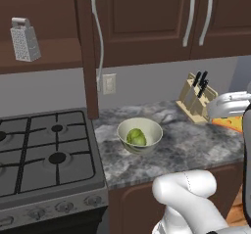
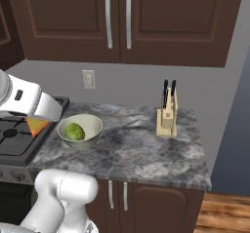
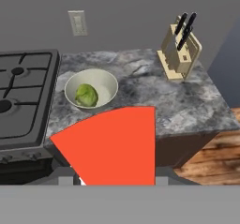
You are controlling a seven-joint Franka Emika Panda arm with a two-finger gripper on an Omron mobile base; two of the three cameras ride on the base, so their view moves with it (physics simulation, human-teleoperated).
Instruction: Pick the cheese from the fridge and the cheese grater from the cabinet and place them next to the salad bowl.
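The cheese [image 3: 115, 145] is out of the fridge and carried in the air, clamped in the claw [image 3: 117, 183] above the near edge of the tabletop [image 3: 187, 101]; in the hand view its flat reddish face hides the fingertips, so the clamping is my reading, not something plainly seen. It has not been set down yet, so I judge the first half of the task as close to done. The salad bowl [image 1: 139, 135] with its lettuce sits on the tabletop just right of the stove [image 1: 44, 150], and the bare stone to its right, before the knife block [image 1: 197, 98], looks free for both items. The cheese grater [image 1: 24, 39] stands upright on the shelf of the open cabinet [image 1: 44, 57] at far left, untouched, so that half remains. The wedge's long axis runs bottom to top in the hand view, its narrow point toward the bottom and its broad curved end toward the top.
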